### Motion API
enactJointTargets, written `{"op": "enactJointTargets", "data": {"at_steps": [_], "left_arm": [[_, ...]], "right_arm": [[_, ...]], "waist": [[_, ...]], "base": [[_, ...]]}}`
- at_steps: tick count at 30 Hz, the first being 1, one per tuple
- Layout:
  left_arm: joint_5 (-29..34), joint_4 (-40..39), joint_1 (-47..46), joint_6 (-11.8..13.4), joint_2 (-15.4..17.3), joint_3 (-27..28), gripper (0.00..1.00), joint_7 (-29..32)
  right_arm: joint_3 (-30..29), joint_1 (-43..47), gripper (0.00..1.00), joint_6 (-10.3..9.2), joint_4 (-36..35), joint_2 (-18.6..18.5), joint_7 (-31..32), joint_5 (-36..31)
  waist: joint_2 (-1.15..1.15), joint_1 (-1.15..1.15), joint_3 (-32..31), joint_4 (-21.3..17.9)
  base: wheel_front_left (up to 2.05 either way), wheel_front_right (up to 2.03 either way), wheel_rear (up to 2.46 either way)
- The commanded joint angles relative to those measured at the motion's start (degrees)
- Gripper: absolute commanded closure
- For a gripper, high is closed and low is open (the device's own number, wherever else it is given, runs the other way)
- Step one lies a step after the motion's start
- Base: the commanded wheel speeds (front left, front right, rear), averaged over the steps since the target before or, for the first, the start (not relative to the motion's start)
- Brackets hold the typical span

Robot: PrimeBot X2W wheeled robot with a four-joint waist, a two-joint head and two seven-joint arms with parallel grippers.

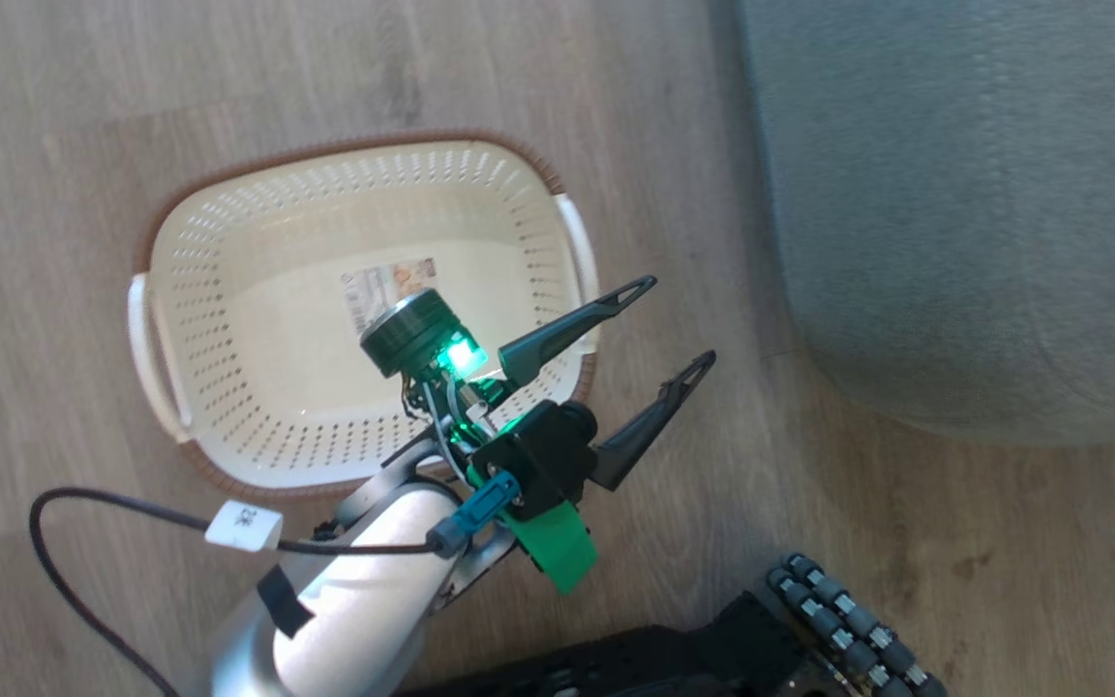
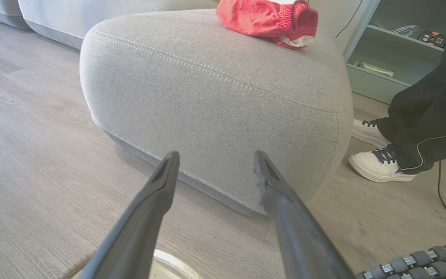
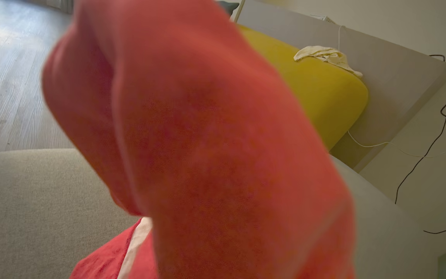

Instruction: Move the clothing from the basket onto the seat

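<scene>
Clothing up at the seat, left gripper over the basket

Basket point(image 1: 219, 290) on the floor point(image 1: 83, 77) at left, sticker point(image 1: 388, 286) showing. Left gripper point(image 1: 678, 319) over its right rim, jaws spread wide, holding nothing. Then the seat point(image 1: 954, 194), clothing point(image 2: 269, 19) at its far edge. Right gripper clamped on more clothing, fingers hidden behind it, just above the seat.

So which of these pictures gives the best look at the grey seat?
The left wrist view: the seat shows side-on, with its rounded corner, stitched seams and a red garment lying on top. The head view catches one corner from above; the right wrist view has patches of it behind blurred red cloth.
</scene>
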Motion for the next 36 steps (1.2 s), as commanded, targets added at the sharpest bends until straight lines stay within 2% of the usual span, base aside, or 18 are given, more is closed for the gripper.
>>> {"op": "enactJointTargets", "data": {"at_steps": [1, 9, 15, 20, 21, 22, 23, 32, 36], "left_arm": [[0.62, -2.2, -0.85, -0.05, -0.77, 0.49, 0.0, -0.28], [0.46, -2.57, -2.18, 0.29, -1.94, 0.87, 0.0, -0.28], [0.7, -2.47, -2.59, 0.25, -2.49, 0.24, 0.0, -0.28], [0.6, -2.39, -2.77, 0.24, -2.75, 0.2, 0.0, -0.28], [0.57, -2.33, -2.74, 0.24, -2.8, 0.21, 0.0, -0.28], [0.55, -2.28, -2.69, 0.23, -2.85, 0.19, 0.0, -0.28], [0.55, -2.25, -2.64, 0.23, -2.87, 0.14, 0.0, -0.28], [0.36, -2.2, -1.91, 0.22, -3.32, 0.21, 0.0, -0.28], [-0.3, -2.74, -1.48, 1.3, -3.69, 2.04, 0.0, -0.28]], "right_arm": [[-1.2, -1.17, 1.0, -0.02, -0.14, -2.28, 0.31, -2.45], [-8.25, -4.07, 1.0, -0.02, 9.3, 0.32, 0.59, -15.61], [-13.47, -4.79, 1.0, -0.02, 12.88, 1.22, 0.59, -21.81], [-15.5, -5.16, 0.98, -0.02, 14.22, 1.71, 0.44, -23.97], [-15.85, -5.22, 0.68, -0.02, 14.42, 1.85, 0.38, -24.49], [-16.21, -5.29, 0.17, -0.02, 14.57, 2.02, 0.31, -24.92], [-16.77, -5.46, 0.0, -0.02, 14.97, 2.33, 0.27, -24.95], [-17.83, -4.79, 0.0, -0.02, 17.2, 3.44, -0.19, -27.36], [-16.61, -3.9, 0.0, -0.02, 19.22, 3.78, -0.25, -28.18]], "waist": [[0.0, -0.01, 1.79, 2.01], [0.0, -0.01, 3.16, 4.37], [0.0, -0.01, 3.52, 5.26], [0.0, -0.01, 3.13, 5.3], [0.0, -0.01, 2.89, 5.24], [0.0, -0.01, 2.63, 5.17], [0.0, -0.01, 2.3, 5.06], [0.0, -0.01, -2.76, 3.85], [0.0, -0.01, -6.18, 3.03]], "base": [[0.0, 0.0, 0.0], [0.0, 0.0, 0.0], [0.0, 0.0, 0.0], [0.0, 0.0, 0.0], [0.0, 0.0, 0.0], [0.0, 0.0, 0.0], [0.0, 0.0, 0.0], [0.0, 0.0, 0.0], [0.0, 0.0, 0.0]]}}
